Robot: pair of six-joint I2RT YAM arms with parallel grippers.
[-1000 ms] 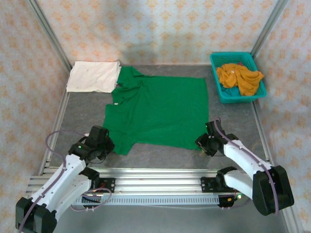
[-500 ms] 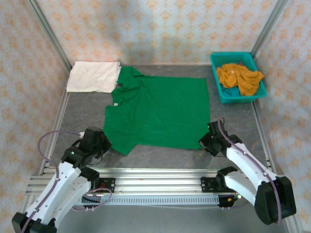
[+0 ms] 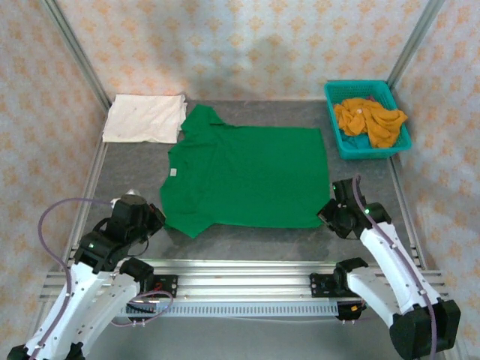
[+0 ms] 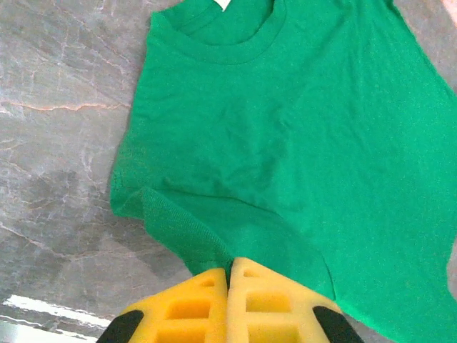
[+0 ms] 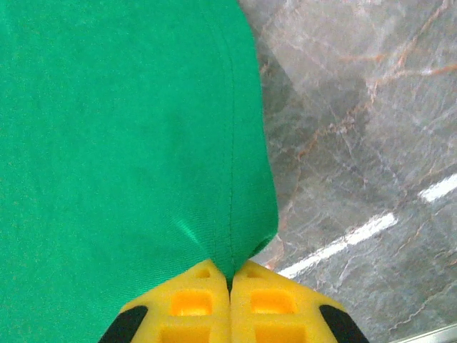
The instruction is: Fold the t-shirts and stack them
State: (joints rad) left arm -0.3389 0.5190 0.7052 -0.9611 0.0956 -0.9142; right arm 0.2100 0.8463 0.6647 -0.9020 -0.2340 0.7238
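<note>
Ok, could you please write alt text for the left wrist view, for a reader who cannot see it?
The left pincer, its yellow fingers closed together at the bottom edge, pinches the sleeve of a bright green t-shirt spread on a grey marbled table. The shirt's round collar is at the top.
</note>
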